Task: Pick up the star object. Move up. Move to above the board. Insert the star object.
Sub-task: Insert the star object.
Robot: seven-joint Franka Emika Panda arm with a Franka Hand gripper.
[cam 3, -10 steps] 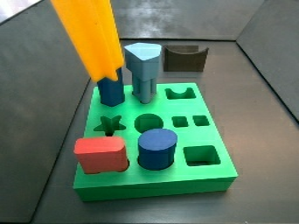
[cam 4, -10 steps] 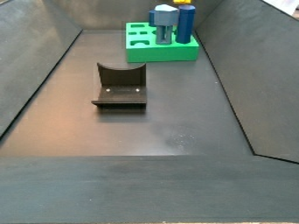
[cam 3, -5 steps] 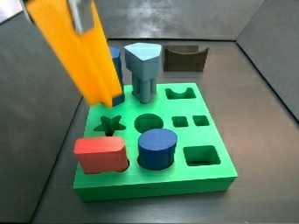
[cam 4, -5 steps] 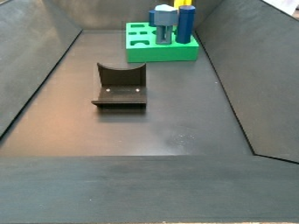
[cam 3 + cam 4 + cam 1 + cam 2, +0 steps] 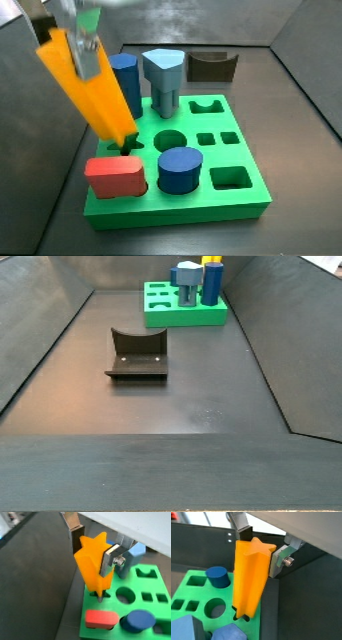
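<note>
The tall ridged orange-yellow star object (image 5: 88,90) is gripped near its top by the closed gripper (image 5: 83,40), its lower tip at the star hole of the thick bright-green board (image 5: 247,205), so only insertion is judged left.

Tool (image 5: 93,552) high over the workspace, silver fingers (image 5: 110,559) clamped, tilted slightly off vertical.
</note>
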